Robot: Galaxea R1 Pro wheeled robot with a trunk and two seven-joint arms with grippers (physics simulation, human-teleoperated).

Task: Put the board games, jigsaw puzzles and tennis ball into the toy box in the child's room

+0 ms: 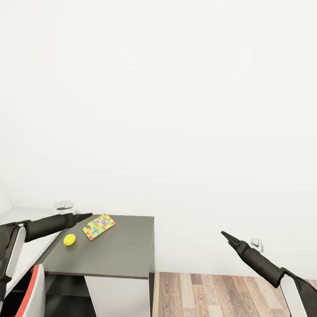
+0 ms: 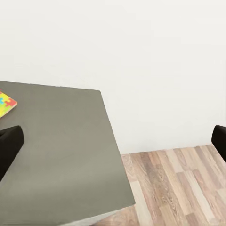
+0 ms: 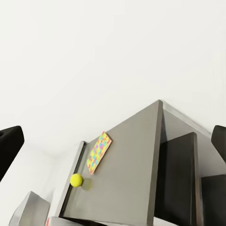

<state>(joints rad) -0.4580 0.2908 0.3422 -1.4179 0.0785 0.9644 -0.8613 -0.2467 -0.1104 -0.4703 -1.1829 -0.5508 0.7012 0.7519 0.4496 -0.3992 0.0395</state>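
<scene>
A jigsaw puzzle (image 1: 99,226) with yellow, cyan, pink and orange pieces lies on the table's dark grey section (image 1: 119,253); I cannot tell whether a second sheet is under it. The tennis ball (image 1: 69,240) rests just beside it, nearer me. My left gripper (image 1: 86,216) hovers at the puzzle's left corner, above the ball. In the left wrist view its fingers (image 2: 9,146) stand wide apart, open and empty, with a puzzle corner (image 2: 5,103) at the edge. My right gripper (image 1: 226,237) hangs open over the floor, right of the table. The right wrist view holds the puzzle (image 3: 98,153) and ball (image 3: 76,180).
The pale grey desk top (image 1: 26,215) adjoins on the left. A plain white wall rises behind. Wood floor (image 1: 220,290) lies right of the table.
</scene>
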